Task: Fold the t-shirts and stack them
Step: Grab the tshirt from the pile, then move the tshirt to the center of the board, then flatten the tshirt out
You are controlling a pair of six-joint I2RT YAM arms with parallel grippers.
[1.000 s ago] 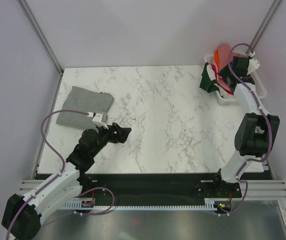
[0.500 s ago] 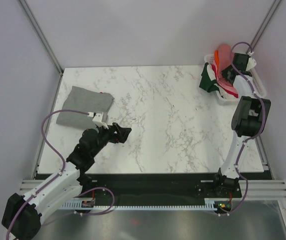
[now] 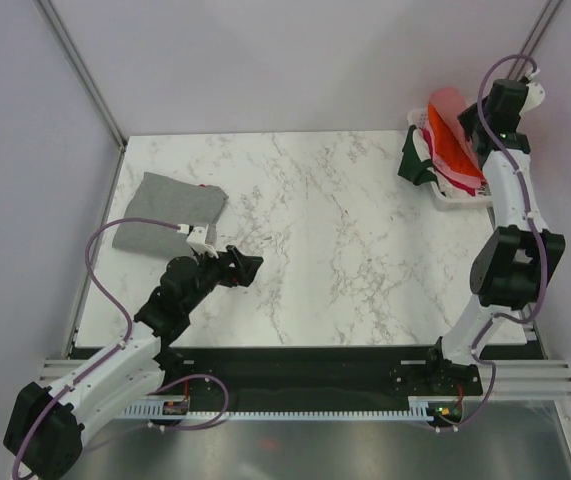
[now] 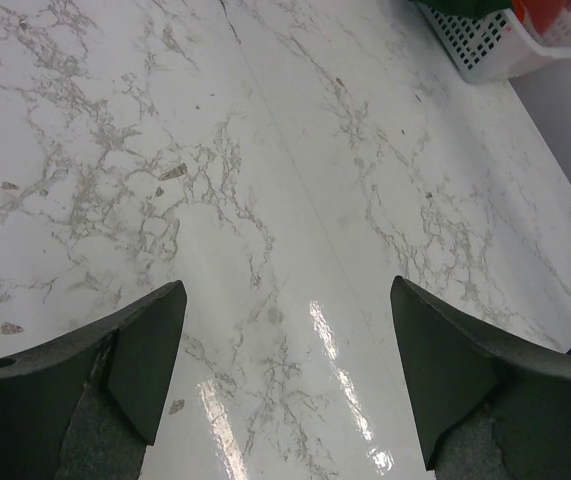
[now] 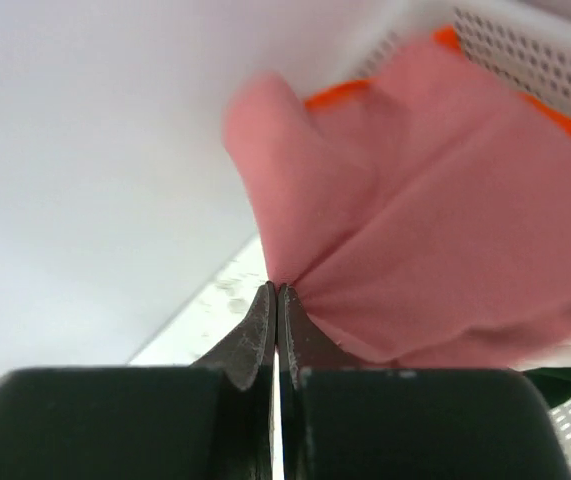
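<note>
Only the grey shirt (image 3: 170,210) is folded; the right pincer (image 5: 277,292) grips a pink shirt (image 5: 415,220), the left pincer (image 4: 285,370) is open and empty, and more wait in the basket (image 3: 457,198).

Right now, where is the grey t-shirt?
In the top view, the grey t-shirt lies far left on the marble table, just beyond the left claw.
</note>
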